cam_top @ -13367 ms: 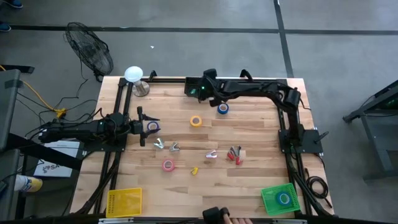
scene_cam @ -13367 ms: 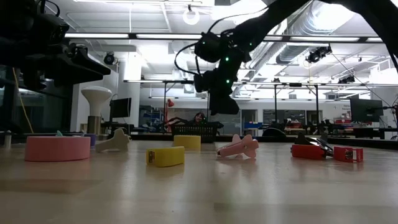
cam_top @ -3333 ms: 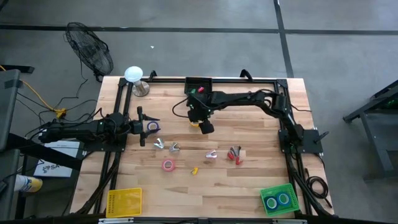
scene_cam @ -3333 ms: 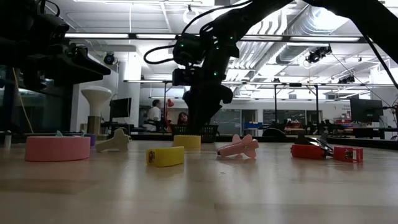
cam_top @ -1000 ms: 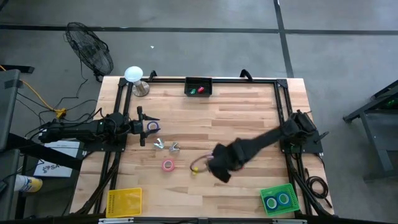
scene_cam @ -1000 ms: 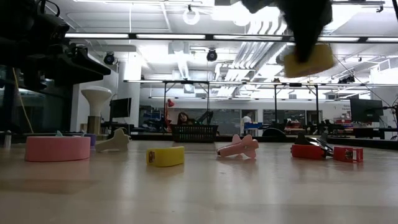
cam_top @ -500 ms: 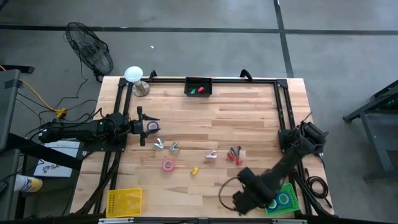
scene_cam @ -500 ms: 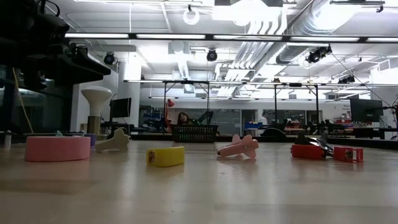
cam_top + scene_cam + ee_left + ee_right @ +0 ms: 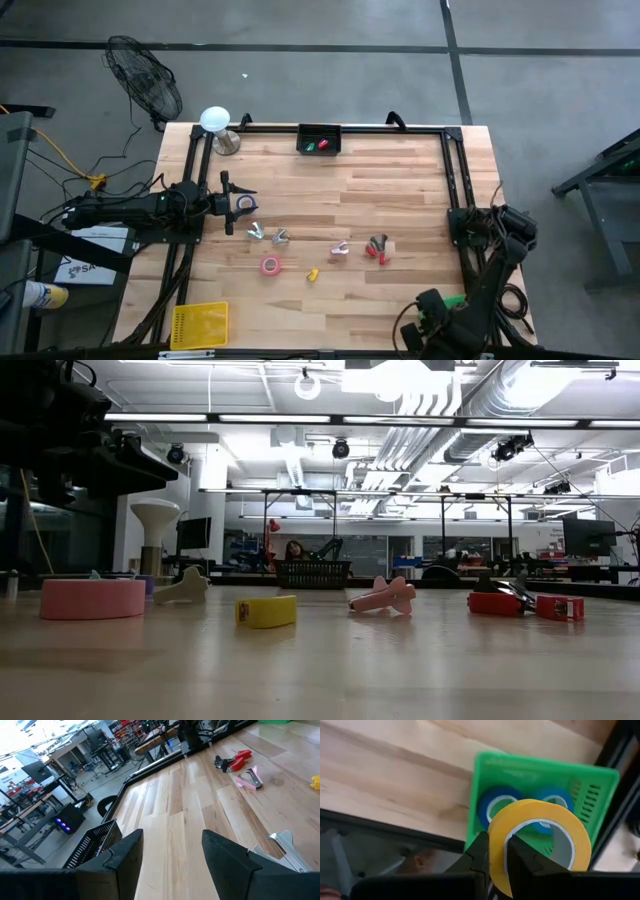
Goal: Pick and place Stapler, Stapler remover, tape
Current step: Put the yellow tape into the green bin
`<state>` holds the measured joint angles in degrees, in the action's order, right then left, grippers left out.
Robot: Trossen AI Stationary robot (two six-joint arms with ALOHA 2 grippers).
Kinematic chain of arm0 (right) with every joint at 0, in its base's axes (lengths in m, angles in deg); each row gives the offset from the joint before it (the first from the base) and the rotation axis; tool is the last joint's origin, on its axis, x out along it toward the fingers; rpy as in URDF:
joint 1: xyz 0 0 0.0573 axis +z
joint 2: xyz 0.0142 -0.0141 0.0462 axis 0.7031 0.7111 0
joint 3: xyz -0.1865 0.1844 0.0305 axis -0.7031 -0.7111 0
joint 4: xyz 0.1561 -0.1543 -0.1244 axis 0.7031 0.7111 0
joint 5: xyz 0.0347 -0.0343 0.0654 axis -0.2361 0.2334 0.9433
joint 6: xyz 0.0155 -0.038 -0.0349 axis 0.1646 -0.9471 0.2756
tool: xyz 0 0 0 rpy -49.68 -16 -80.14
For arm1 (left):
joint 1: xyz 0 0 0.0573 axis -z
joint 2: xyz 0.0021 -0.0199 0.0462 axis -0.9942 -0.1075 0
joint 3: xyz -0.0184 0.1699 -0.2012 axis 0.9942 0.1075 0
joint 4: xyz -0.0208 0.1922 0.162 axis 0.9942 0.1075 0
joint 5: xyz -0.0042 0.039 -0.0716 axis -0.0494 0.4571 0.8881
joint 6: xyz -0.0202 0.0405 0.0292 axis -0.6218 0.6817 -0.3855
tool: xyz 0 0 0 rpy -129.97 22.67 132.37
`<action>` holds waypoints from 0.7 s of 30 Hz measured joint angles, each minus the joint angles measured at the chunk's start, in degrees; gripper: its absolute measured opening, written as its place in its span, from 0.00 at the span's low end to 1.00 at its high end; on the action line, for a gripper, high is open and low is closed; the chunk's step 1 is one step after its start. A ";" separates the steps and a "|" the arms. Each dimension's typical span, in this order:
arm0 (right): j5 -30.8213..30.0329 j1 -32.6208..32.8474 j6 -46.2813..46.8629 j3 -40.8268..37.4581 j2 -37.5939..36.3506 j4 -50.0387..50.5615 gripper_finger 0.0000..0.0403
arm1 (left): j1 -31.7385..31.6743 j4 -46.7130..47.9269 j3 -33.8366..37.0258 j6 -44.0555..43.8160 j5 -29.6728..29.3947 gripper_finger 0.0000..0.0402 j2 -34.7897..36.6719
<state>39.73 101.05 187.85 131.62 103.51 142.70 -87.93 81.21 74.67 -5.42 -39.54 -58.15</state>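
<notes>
Right hand [image 9: 495, 852] over the green basket [image 9: 600, 785], pinched on the rim of the yellow tape [image 9: 540, 837].
It has swung from mid-table to the near right corner within the last second; two blue tape rolls [image 9: 495, 802] already lie in the basket, so release looks like the next step (a judgement). Left hand [image 9: 170, 850] waits at the left edge, half open, gripping nothing. Wooden table [image 9: 400, 200] keeps the pink tape [image 9: 270, 265], purplish roll [image 9: 246, 203], red stapler remover [image 9: 377, 248]; yellow basket [image 9: 200, 325] near left. Workshop room, bright ceiling lights.
</notes>
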 joint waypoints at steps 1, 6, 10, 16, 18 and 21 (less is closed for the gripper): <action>0.54 0.26 0.10 -0.41 0.00 -0.25 0.07 | -0.01 0.00 0.01 -0.01 0.00 0.49 0.00; 1.80 1.27 0.45 -4.20 0.00 -1.62 0.07 | 0.00 0.00 -0.01 0.00 0.00 0.49 0.00; 4.15 2.16 1.04 -7.55 0.07 -2.93 0.07 | -0.02 0.00 0.01 -0.02 0.02 0.49 0.00; 3.67 3.47 1.50 -12.09 -2.18 -5.99 0.07 | -0.02 0.00 0.01 -0.02 0.04 0.49 0.00; 3.64 3.48 1.50 -14.42 -3.02 -7.82 0.07 | -0.02 0.00 0.01 -0.01 0.04 0.49 0.01; 3.54 3.48 1.44 -18.17 -4.52 -12.18 0.07 | -0.02 0.00 0.01 -0.02 0.06 0.49 0.02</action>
<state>43.27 104.53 189.29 113.45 98.99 130.52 -87.95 81.21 74.68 -5.43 -39.49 -58.13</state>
